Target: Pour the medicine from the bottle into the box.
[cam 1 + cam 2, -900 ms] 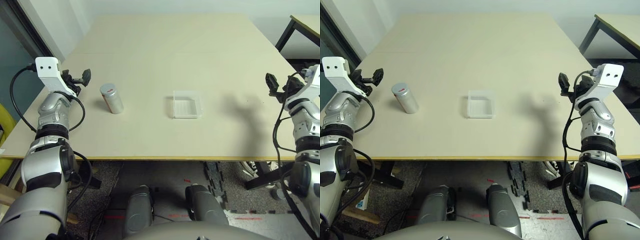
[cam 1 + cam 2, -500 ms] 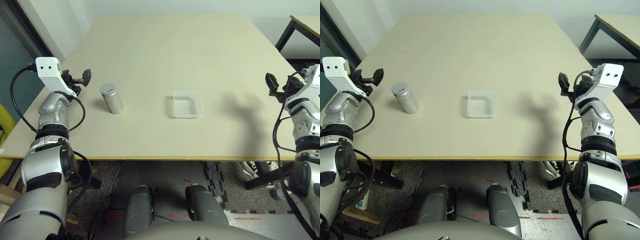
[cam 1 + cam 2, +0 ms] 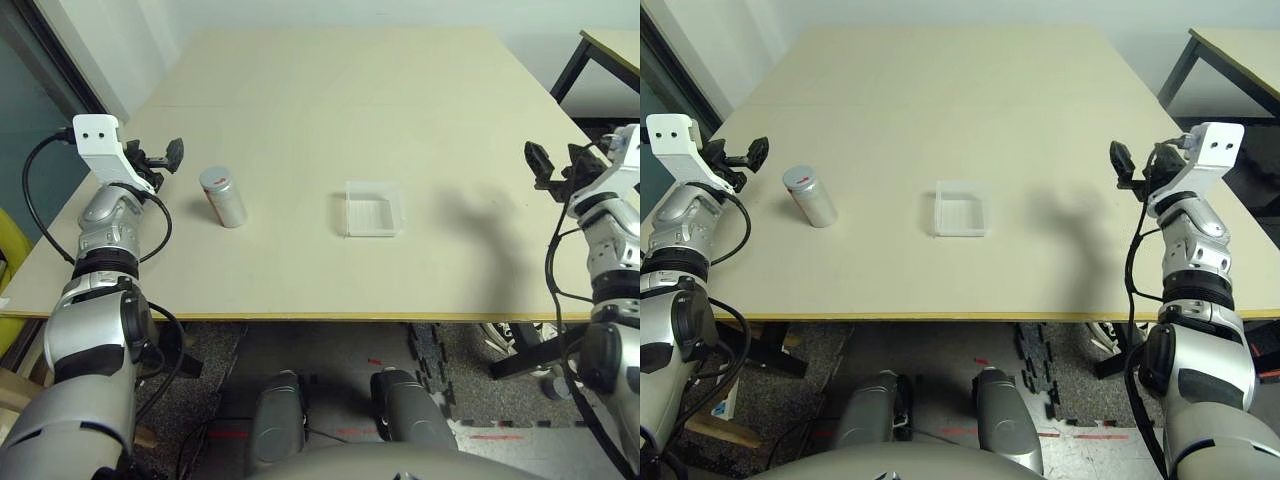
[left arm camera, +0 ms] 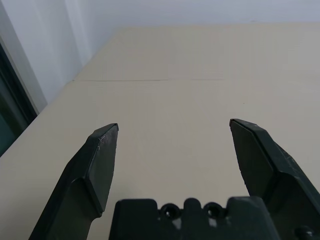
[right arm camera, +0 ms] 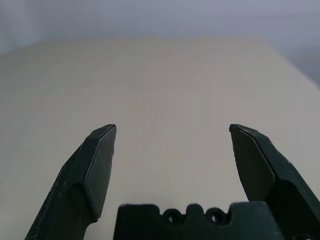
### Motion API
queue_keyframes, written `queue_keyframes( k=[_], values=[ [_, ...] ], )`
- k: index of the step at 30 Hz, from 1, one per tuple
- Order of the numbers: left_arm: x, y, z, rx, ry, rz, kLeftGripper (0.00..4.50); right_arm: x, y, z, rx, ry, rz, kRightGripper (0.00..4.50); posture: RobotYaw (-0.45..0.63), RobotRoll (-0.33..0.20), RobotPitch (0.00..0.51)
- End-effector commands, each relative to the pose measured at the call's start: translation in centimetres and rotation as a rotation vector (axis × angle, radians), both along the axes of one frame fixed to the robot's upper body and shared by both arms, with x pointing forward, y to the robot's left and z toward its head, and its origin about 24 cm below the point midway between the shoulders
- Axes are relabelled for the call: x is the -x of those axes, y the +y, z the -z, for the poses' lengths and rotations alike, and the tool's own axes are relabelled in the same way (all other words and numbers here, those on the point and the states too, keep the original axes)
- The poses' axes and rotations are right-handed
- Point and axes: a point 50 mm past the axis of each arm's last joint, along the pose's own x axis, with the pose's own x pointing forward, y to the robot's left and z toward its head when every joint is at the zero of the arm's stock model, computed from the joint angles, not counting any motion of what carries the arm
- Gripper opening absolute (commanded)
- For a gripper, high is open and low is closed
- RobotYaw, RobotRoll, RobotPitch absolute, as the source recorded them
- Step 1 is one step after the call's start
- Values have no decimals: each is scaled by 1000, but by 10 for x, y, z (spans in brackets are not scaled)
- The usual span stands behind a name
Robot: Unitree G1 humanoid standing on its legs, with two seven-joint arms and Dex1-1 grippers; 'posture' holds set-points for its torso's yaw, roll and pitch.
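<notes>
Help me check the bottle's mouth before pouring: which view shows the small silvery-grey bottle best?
The left eye view: the small silvery-grey cylindrical bottle stands unobstructed, top facing the camera. The right eye view shows it equally clear, nearer the picture's edge. Both wrist views look past it over bare table.

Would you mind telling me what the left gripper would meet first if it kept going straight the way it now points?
Probably nothing: the left gripper, open and empty, looks out over bare table with no object between or beyond its fingers. The bottle stands off to its side, likely outside that line, though depth is hard to judge.

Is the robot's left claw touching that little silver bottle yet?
Apart. The left eye view shows bare table between the left gripper and the bottle.
</notes>
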Motion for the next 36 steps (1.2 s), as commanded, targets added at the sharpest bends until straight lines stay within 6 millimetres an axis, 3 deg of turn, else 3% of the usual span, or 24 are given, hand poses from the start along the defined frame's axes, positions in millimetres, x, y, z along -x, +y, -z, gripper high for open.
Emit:
queue_keyframes(
  k=[1, 6, 13, 20, 29, 36],
  values=[
    [-2, 0, -7, 1, -4, 16, 4467, 6, 16, -2, 30, 16, -172, 4500, -196, 0, 68],
    [-6, -4, -16, 9, -26, 48, 4467, 19, 44, 2, 138, 70, -459, 4500, -193, 0, 77],
    [-12, -17, -30, 13, -70, 136, 4467, 38, 69, 7, 233, 141, -752, 4500, -185, 0, 80],
    [-9, -36, -49, -19, -126, 290, 4467, 41, 79, 9, 291, 185, -846, 4500, -166, 0, 90],
    [33, -59, -55, -37, -151, 419, 4467, 38, 81, 18, 315, 202, -842, 4500, -135, 0, 97],
    [78, -59, -31, -76, -58, 354, 4467, 34, 82, 23, 323, 207, -836, 4500, -115, 0, 103]
  ],
)
